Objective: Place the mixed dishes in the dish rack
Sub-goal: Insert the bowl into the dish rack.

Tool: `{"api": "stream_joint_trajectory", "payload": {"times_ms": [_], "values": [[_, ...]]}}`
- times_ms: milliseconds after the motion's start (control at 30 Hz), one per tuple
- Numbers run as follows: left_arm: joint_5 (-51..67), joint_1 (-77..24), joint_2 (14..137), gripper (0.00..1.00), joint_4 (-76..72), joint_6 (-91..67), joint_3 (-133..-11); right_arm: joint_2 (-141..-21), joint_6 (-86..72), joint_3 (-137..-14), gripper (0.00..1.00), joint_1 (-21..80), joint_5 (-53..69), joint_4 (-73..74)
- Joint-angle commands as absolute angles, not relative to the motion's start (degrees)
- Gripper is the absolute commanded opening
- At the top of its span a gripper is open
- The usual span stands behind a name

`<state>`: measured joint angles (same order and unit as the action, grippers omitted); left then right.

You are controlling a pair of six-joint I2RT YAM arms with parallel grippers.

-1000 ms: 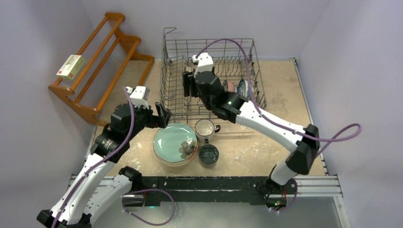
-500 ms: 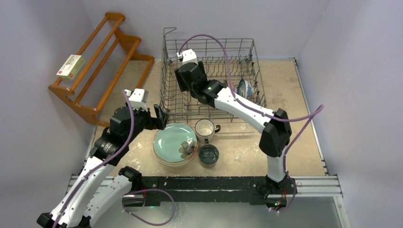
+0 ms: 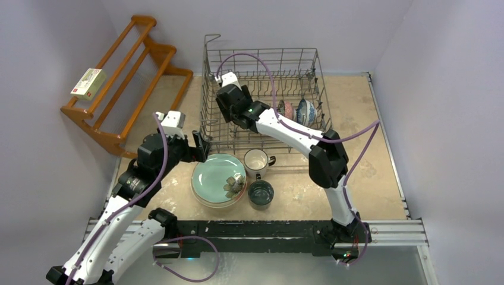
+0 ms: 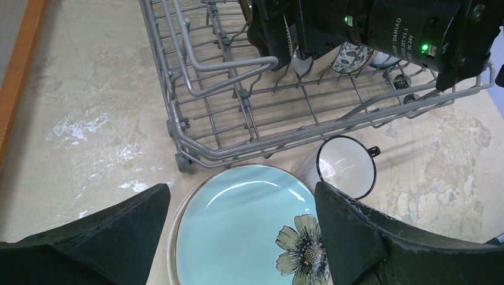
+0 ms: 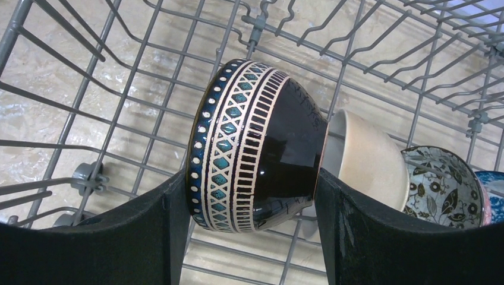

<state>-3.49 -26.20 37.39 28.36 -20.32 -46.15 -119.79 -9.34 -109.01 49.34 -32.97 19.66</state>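
My right gripper (image 5: 249, 178) is inside the grey wire dish rack (image 3: 205, 89), shut on a black bowl with a blue-and-cream patterned band (image 5: 249, 148), held on its side just above the rack floor. A beige bowl (image 5: 365, 160) and a leaf-patterned bowl (image 5: 437, 178) stand on edge right beside it. My left gripper (image 4: 242, 202) is open and empty above the mint green flower plate (image 4: 238, 225), which tops a stack of plates. The white mug (image 3: 257, 160) and dark teal mug (image 3: 261, 193) stand to the right of the stack.
The brown wooden slatted shelf (image 3: 128, 77) with a small box (image 3: 88, 82) stands at the far left. The rack's front wall (image 4: 238, 142) is just beyond the plate stack. Walls close in the table on three sides.
My right arm has moved down inside the rack, lowering the patterned bowl over the left part. The left arm has stayed almost still over the plate.
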Motion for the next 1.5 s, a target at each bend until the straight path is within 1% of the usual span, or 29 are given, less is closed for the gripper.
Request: {"api": "stream_joint_trajectory", "payload": {"times_ms": [0,333,767,1000,1100,1167,1200,1467], "values": [[-4.31,-25.92,37.41,0.9,26.81,-19.34,-45.95,-118.21,-10.73,-112.15,0.0,48.56,-31.3,17.33],[-4.14,-25.93,37.89,0.9,26.63,-19.25,-45.95,-118.62,-15.45,-110.06,0.0,45.97,-22.55,16.61],[-4.13,-25.94,38.05,0.9,26.55,-19.25,-45.91,-120.85,-12.87,-111.53,0.0,45.88,-23.14,16.88],[-4.13,-25.93,38.1,0.9,26.61,-19.25,-45.86,-122.25,-12.4,-112.1,0.01,46.05,-20.88,17.04],[-4.14,-25.92,38.06,0.9,26.57,-19.25,-45.88,-122.66,-12.38,-111.77,0.07,46.23,-20.92,17.18],[-4.05,-25.93,38.07,0.9,26.53,-19.16,-45.82,-122.48,-12.75,-111.27,0.24,46.31,-20.93,16.86],[-4.04,-25.93,38.11,0.9,26.54,-19.16,-45.79,-122.33,-12.96,-111.07,0.27,46.32,-20.92,16.68],[-4.04,-25.98,37.97,0.9,26.56,-19.16,-45.79,-121.95,-13.79,-111.36,0.43,46.27,-21.45,16.88]]}}
